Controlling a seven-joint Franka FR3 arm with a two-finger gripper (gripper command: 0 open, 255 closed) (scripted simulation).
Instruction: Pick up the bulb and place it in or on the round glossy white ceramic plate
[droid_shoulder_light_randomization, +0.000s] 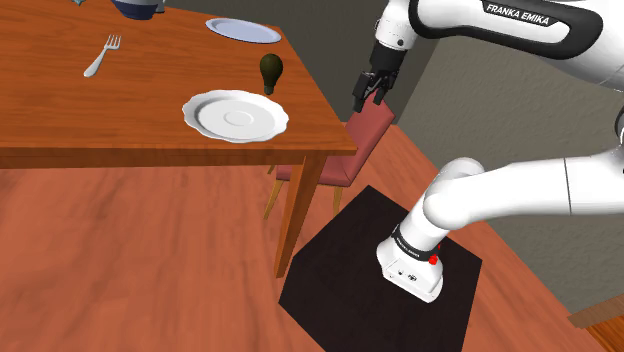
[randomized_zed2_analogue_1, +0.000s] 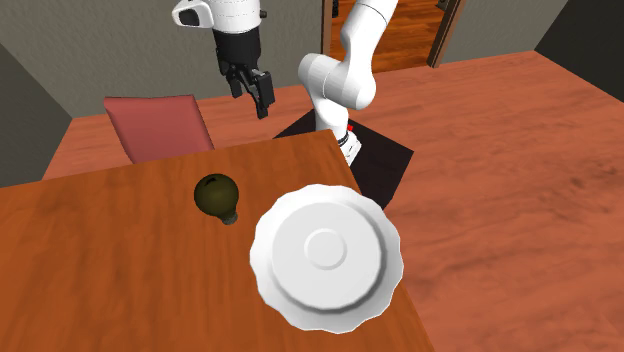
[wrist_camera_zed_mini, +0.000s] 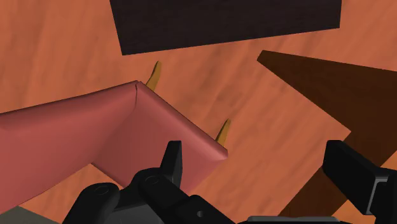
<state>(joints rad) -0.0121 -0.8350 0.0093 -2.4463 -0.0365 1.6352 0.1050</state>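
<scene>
Right now the dark olive, pear-shaped bulb (droid_shoulder_light_randomization: 271, 70) (randomized_zed2_analogue_1: 217, 195) sits on the brown wooden table (droid_shoulder_light_randomization: 80, 110) (randomized_zed2_analogue_1: 100, 270), close to the table's edge, with its narrow base turned toward the round glossy white plate with a scalloped rim (droid_shoulder_light_randomization: 237, 115) (randomized_zed2_analogue_1: 325, 255). Bulb and plate are just beside each other, and nothing lies on the plate. In the second exterior view the bulb is to the plate's left.

Beyond that table edge the all-black two-finger gripper (droid_shoulder_light_randomization: 370, 92) (randomized_zed2_analogue_1: 252, 90) (wrist_camera_zed_mini: 257, 159) hangs in the air above the dusty-red cushioned chair (droid_shoulder_light_randomization: 355, 140) (randomized_zed2_analogue_1: 155, 125) (wrist_camera_zed_mini: 83, 133). Its fingers stand wide apart and grip nothing, and it is well apart from the bulb. In the wrist view the chair's seat corner lies below the fingers, over the reddish wooden floor (wrist_camera_zed_mini: 267, 95).

The white arm rises from a black box stand (droid_shoulder_light_randomization: 350, 260) (randomized_zed2_analogue_1: 385, 160) (wrist_camera_zed_mini: 222, 22) on the floor beside the table. Farther along the table, in the shoulder view, lie a silver fork (droid_shoulder_light_randomization: 102, 55) and a second, smaller pale plate (droid_shoulder_light_randomization: 243, 30).
</scene>
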